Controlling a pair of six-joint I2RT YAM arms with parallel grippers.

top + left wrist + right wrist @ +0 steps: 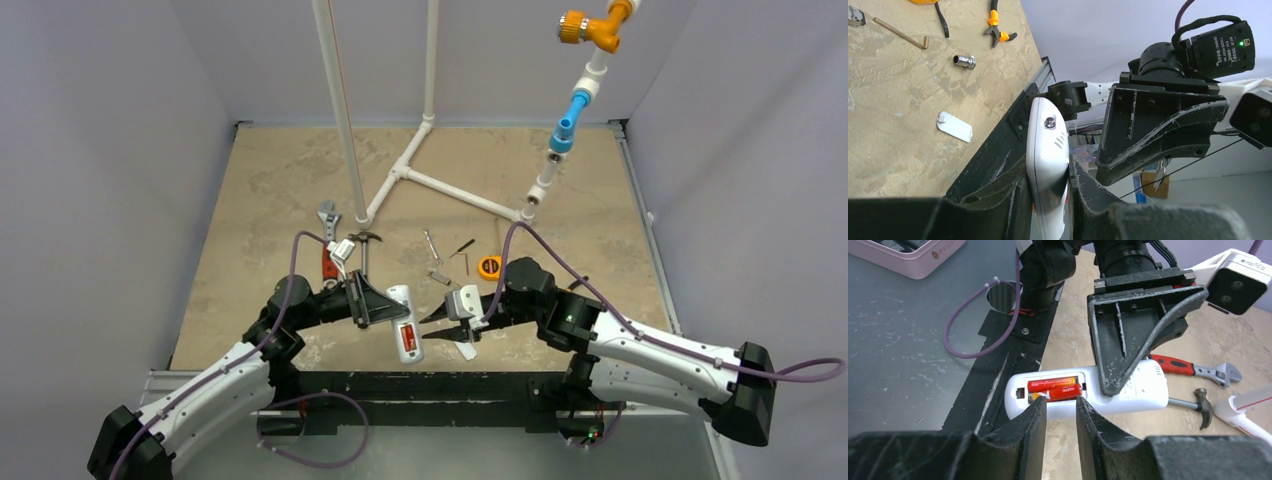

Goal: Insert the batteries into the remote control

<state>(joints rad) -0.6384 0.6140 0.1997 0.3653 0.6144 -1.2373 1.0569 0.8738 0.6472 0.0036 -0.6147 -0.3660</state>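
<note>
right fingers point(1033, 430) narrowly parted, empty, near the white remote control point(1143, 390) clenched by left fingers point(998, 200); two orange-red batteries point(1055, 387) in its recess.

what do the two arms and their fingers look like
The left arm and right arm have white shells with black joints and bases. A purple cable loops along each. The fingers are black, scuffed plastic on triangular ribbed frames, with a white boxy camera at each wrist.

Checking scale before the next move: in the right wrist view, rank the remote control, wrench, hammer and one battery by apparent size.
1. remote control
2. wrench, lying farther back
3. hammer versus one of the batteries: unsure, since the remote hides part of the hammer's handle.
</note>
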